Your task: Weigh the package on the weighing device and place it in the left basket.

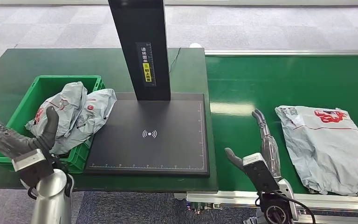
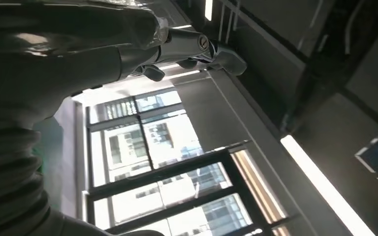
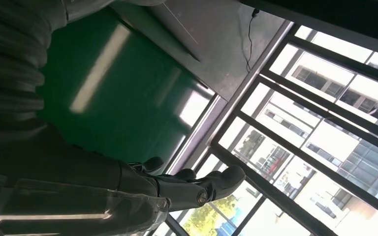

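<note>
head view: a grey package (image 1: 328,147) lies at the belt's (image 1: 242,84) right end; more bags (image 1: 74,114) fill the green basket (image 1: 37,91) left of the scale (image 1: 149,135). left hand (image 1: 16,137) and right hand (image 1: 261,151) hold nothing, fingers apart. wrist views add windows (image 3: 320,137).

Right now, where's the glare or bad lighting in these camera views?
Head view: even light, with a bright streak on the green belt. Left wrist view: bright windows leave the left hand dark. Right wrist view: the same backlight, with the right hand in shadow.
</note>
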### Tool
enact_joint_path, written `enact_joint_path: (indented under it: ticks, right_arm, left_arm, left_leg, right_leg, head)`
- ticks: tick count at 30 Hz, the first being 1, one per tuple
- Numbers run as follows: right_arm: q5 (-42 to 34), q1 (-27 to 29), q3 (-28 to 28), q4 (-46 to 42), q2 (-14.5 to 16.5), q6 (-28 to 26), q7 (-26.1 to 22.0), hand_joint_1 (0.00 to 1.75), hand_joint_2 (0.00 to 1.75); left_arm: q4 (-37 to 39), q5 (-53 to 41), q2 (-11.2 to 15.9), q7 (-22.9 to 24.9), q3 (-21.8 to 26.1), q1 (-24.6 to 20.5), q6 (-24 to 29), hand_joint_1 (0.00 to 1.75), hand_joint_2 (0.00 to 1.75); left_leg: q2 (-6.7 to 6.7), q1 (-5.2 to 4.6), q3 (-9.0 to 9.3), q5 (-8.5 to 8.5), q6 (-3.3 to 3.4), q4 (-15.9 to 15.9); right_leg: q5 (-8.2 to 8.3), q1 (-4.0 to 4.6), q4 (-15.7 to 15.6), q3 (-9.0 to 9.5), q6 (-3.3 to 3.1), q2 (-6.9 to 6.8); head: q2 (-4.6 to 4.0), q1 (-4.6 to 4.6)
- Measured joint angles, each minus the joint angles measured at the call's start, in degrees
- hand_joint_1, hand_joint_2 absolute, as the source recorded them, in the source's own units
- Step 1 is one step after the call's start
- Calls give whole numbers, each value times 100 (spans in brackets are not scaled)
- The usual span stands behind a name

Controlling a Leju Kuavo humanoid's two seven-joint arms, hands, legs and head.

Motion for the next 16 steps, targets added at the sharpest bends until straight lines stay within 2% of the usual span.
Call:
enact_joint_path:
  ticks: [2,4,6,8,12,14,16]
  right_arm:
    - [-23,-19,0,22,-1,-1,-10,0,175]
    - [-37,-32,1,34,-3,-1,-19,0,175]
    - [-78,-66,2,53,-9,25,-45,0,175]
    - [-229,-126,8,87,-14,150,-96,0,175]
    - [-1075,-284,55,204,-16,825,-214,0,175]
    - [-1461,-355,98,271,-16,1110,-254,0,175]
    - [-1641,-382,125,302,-17,1225,-266,0,175]
  left_arm:
    - [-327,375,29,59,-406,157,-77,0,175]
    - [-488,993,126,410,-861,269,-492,0,175]
    - [-535,1525,255,851,-1288,361,-1427,0,175]
    - [-521,1940,351,1176,-1623,455,-2602,0,175]
    - [-231,3100,471,2118,-2022,540,-4507,0,175]
    - [63,3308,519,2365,-2115,545,-4998,0,175]
    - [266,3249,540,2390,-2165,546,-5143,0,175]
  left_leg:
    - [1,0,2,0,0,0]
    - [0,0,2,0,0,0]
    - [0,1,1,0,0,0]
    - [3,1,1,0,0,-1]
    - [7,0,3,0,0,0]
    - [7,0,4,0,0,0]
    - [7,0,4,0,0,0]
  right_leg:
    - [0,0,0,0,0,0]
    - [0,0,-1,1,0,-1]
    - [0,0,-1,2,0,-1]
    - [0,1,0,2,0,2]
    - [1,0,0,2,0,9]
    - [1,0,0,1,0,8]
    - [1,0,0,1,0,8]
  head:
    - [0,-1]
    - [1,-2]
    - [1,-4]
    - [1,-5]
    - [0,-7]
    - [0,-7]
    - [0,-6]
